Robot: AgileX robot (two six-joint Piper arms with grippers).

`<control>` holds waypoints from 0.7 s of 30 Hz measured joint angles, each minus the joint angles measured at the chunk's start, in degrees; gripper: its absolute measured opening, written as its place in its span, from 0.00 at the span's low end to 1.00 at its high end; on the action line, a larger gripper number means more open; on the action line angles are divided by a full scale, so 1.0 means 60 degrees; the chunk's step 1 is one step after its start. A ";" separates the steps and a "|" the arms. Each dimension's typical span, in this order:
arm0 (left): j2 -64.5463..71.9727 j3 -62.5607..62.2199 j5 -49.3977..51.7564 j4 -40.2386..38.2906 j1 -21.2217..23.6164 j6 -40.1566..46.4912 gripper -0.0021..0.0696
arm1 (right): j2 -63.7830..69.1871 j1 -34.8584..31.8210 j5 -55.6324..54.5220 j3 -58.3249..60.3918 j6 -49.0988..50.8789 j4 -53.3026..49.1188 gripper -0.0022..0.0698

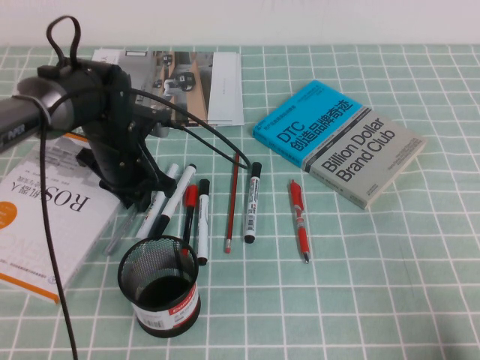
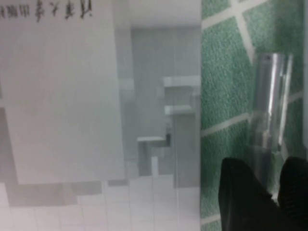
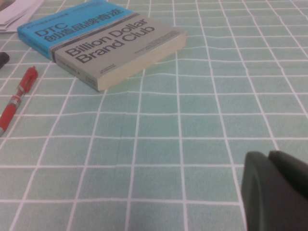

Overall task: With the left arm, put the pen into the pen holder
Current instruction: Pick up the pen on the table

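Observation:
The pen [image 1: 120, 234] is slim, pale grey and semi-transparent. It lies on the green checked cloth beside the white book, left of the markers. My left gripper [image 1: 141, 201] is down low at the pen's far end. In the left wrist view the pen [image 2: 267, 108] runs in between the two black fingers [image 2: 240, 192], which stand close on either side of it; the left gripper [image 2: 275, 168] looks shut on it. The black mesh pen holder [image 1: 169, 307] stands upright near the front, just in front of the pens. My right gripper [image 3: 269, 156] is shut and empty, low over bare cloth.
Several black-capped white markers [image 1: 182, 187], a red pencil [image 1: 232, 202] and a red pen [image 1: 300, 219] lie in a row right of my left gripper. A white ROS book [image 1: 37, 217] lies at the left, a blue-grey book [image 1: 341, 139] at the right, a magazine [image 1: 202, 79] behind.

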 joint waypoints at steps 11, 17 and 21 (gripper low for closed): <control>0.0289 -0.0102 0.0042 0.0076 0.0000 0.0020 0.26 | 0.0000 0.0000 0.0000 0.0000 0.0000 0.0000 0.00; 0.0328 -0.0164 0.0165 0.0051 -0.0014 0.0038 0.10 | 0.0000 0.0000 0.0000 0.0000 0.0000 0.0000 0.00; 0.0328 -0.0164 0.0205 0.0051 -0.0014 0.0038 0.10 | 0.0000 0.0000 0.0000 0.0000 0.0000 0.0000 0.00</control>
